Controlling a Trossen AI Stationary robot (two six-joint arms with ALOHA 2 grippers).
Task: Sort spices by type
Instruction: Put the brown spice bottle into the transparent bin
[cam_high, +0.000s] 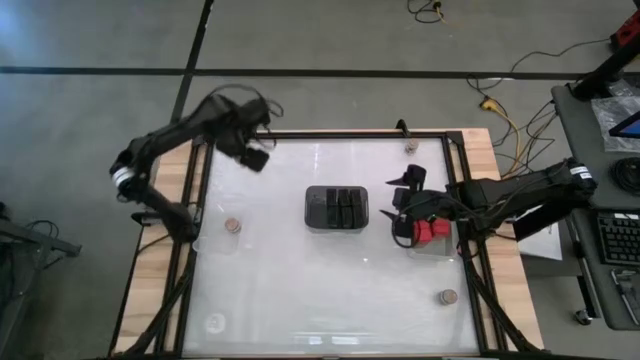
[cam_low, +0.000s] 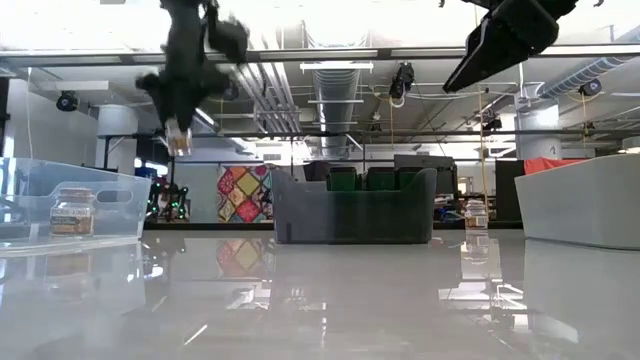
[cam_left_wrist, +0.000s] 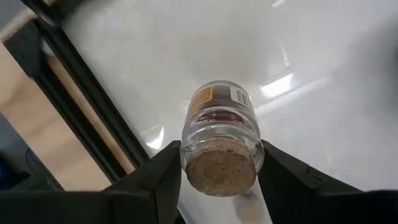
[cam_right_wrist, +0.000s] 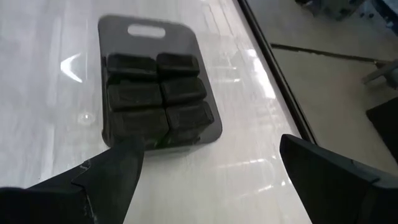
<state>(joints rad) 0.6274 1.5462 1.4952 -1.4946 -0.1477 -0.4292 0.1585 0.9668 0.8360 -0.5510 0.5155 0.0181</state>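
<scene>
My left gripper (cam_high: 256, 157) is high over the table's far-left part, shut on a small clear jar with a tan cork top (cam_left_wrist: 220, 167); the low view shows the jar (cam_low: 180, 135) well above the table. My right gripper (cam_high: 404, 196) hovers open between the dark tray (cam_high: 337, 207) and the red blocks (cam_high: 430, 232) in a clear tray at the right edge. The dark tray holds several dark grey-black blocks (cam_right_wrist: 158, 93). Another jar (cam_high: 232, 226) stands in the clear tray on the left. Two more jars stand on the table, near-right (cam_high: 447, 296) and far (cam_high: 411, 147). My left gripper pinches the jar's neck (cam_left_wrist: 219, 138), just below the cork top, between its two fingers (cam_left_wrist: 163, 180). The fingers come from above, pointing down. The jar is lifted clear of the table, its cork end toward the wrist and its labelled body hanging below.
The glossy white table has a black frame (cam_high: 195, 190) around it. In the low view a clear bin (cam_low: 110, 200) stands on the left and a pale bin (cam_low: 580, 200) on the right. A faint clear item (cam_high: 215, 322) lies near the near-left corner. Open room lies in the table's near middle.
</scene>
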